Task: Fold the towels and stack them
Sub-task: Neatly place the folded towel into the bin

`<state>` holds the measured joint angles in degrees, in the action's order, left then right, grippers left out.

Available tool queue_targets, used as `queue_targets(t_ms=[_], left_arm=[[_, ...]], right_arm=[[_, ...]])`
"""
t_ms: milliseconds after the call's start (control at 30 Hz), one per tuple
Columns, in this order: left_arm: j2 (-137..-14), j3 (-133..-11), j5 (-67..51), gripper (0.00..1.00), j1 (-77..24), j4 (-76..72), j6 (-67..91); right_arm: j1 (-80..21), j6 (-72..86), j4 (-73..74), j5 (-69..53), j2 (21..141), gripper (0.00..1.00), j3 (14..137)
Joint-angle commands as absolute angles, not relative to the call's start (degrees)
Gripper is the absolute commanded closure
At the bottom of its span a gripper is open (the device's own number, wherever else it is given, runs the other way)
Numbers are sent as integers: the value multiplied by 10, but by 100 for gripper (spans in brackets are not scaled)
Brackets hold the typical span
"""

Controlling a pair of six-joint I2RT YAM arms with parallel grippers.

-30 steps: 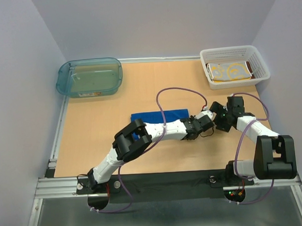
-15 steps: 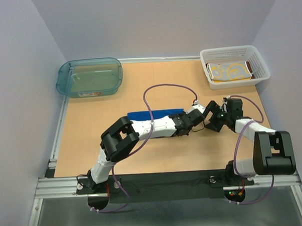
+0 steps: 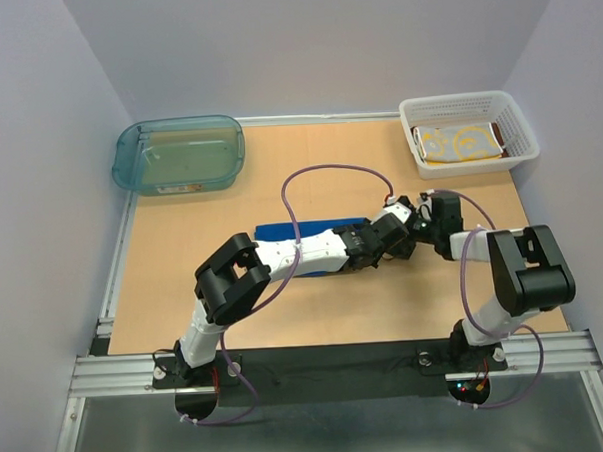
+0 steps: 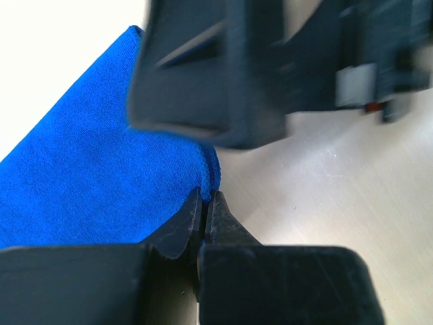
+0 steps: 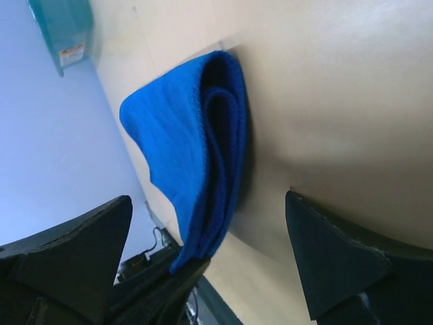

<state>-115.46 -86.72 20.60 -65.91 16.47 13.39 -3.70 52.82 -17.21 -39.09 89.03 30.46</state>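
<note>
The blue towel (image 3: pixel 322 228) lies folded in a long strip in the middle of the table (image 3: pixel 183 251). The yellow towel (image 3: pixel 458 141) lies folded in the white basket (image 3: pixel 466 104), on top of the brown towel (image 3: pixel 498 135).

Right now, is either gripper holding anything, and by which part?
The left gripper pinches the blue towel by its folded end's edge; the right gripper is open, empty.

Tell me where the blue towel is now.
In the top view the blue towel lies folded at the middle of the table, partly under the left arm; the left end effector pinches one corner.
</note>
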Motion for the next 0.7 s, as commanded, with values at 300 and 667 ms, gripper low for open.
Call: queue_targets(t_ms=[300, 667], left_arm=[[-1119, -869, 204, 100, -660, 156, 153], [-1132, -878, 200, 95, -660, 169, 169]], right_arm=[[-139, 587, -243, -360, 1009, 3, 339], [-157, 558, -235, -358, 1049, 48, 381]])
